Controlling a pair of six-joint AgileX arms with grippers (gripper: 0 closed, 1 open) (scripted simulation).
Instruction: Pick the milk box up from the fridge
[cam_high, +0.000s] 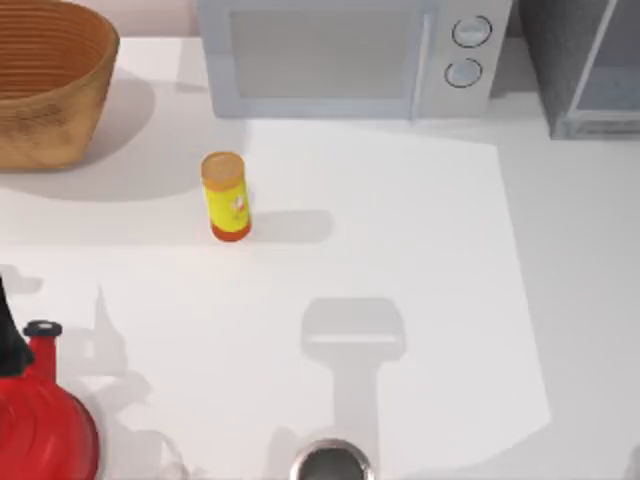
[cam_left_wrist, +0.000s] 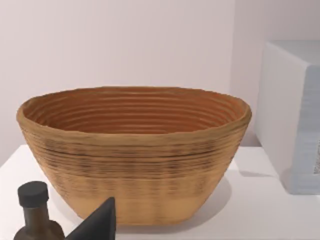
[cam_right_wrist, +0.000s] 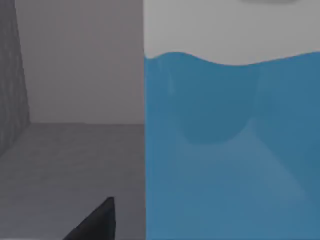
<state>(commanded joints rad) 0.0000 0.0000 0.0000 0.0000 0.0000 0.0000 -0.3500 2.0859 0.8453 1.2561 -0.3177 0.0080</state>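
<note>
Looking through the right wrist camera, I see the milk box (cam_right_wrist: 230, 150) very close ahead, its light blue face and white top band taking up one side of the picture, with grey interior wall and floor of the fridge (cam_right_wrist: 75, 165) beside it. So I judge the carton stands inside the fridge, upright, its long axis vertical, and my right arm is already reaching into that cabinet. A dark fingertip of the right gripper (cam_right_wrist: 97, 222) pokes into the picture just beside the carton's edge; whether the jaws are open or closed on anything I cannot tell. From above, the fridge (cam_high: 585, 70) sits at the far right corner of the worktop (cam_high: 420, 260), next to the microwave (cam_high: 350, 55), so the right arm is plainly the nearer one for this job. The coming move, as I read it, turns on the carton lying straight ahead of the jaws and a little to one side of the fingertip: the jaws need to straddle its narrow width before closing. My left arm is parked near the left edge, its camera facing the wicker basket (cam_left_wrist: 135, 150), with a dark bottle (cam_left_wrist: 35, 212) beside it; a dark fingertip of the left gripper (cam_left_wrist: 100, 225) shows, its state unclear too. The yellow canister (cam_high: 226, 195) stands untouched mid-worktop, and a red kettle (cam_high: 40, 420) sits at the near left corner.
</note>
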